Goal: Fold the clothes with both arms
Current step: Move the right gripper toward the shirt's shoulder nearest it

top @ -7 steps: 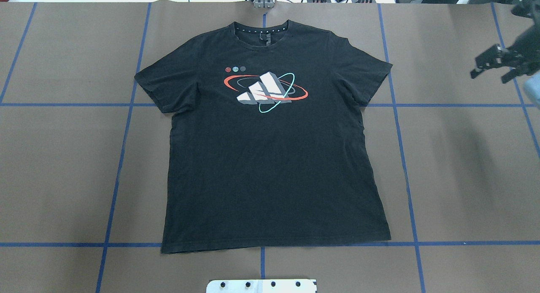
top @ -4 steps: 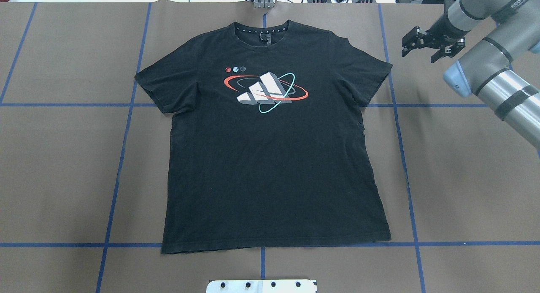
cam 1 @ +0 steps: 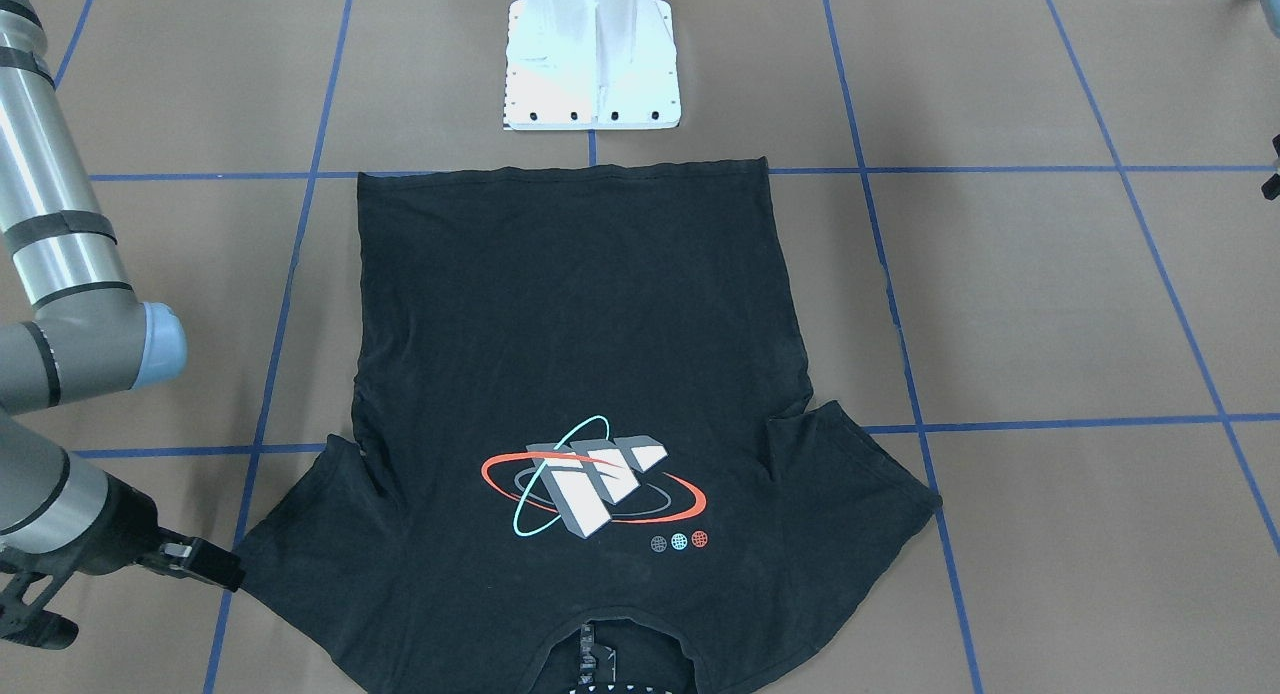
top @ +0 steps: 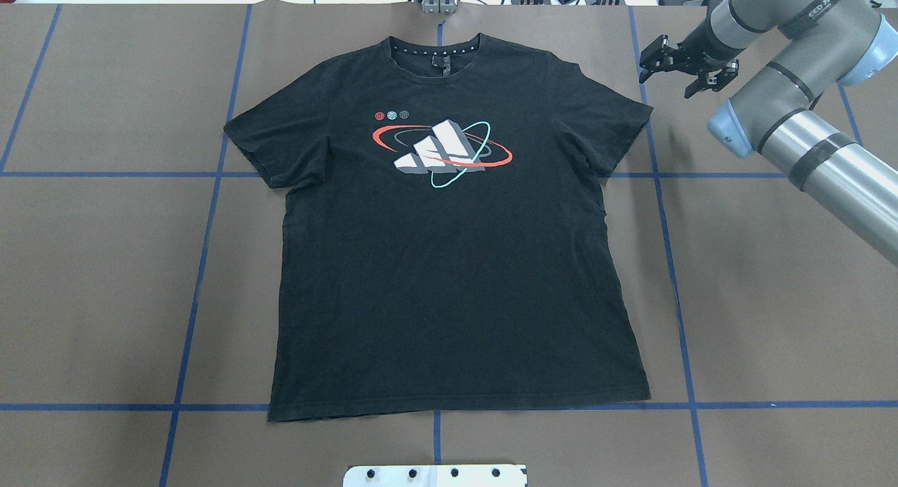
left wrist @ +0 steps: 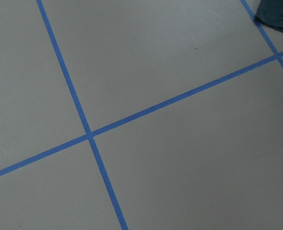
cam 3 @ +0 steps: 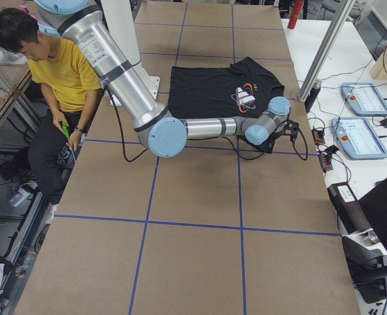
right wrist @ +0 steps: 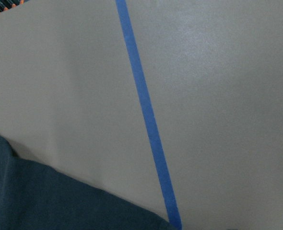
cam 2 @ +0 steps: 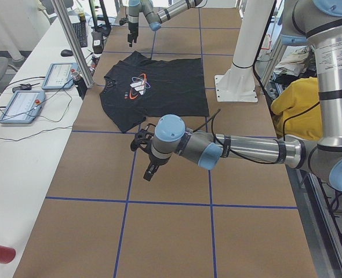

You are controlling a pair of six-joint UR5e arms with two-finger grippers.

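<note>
The right gripper (top: 666, 76) hangs wide open, clear of the cloth; seen from overhead, the shirt's (top: 449, 262) near sleeve (top: 617, 129) lies at its 7 o'clock. The left gripper (cam 2: 142, 157) hovers over bare table (top: 105, 262), also wide open. The shirt lies flat, print up, collar at 12. It looks light and limp and will likely sag, so pinch the shoulder and hem edges.

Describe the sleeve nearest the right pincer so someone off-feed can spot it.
On the brown, blue-taped table a black T-shirt lies flat, collar away from the robot. The sleeve is on the robot's right, cuff at a blue tape line; unlike the other sleeve, it has the right pincer beside it.
</note>
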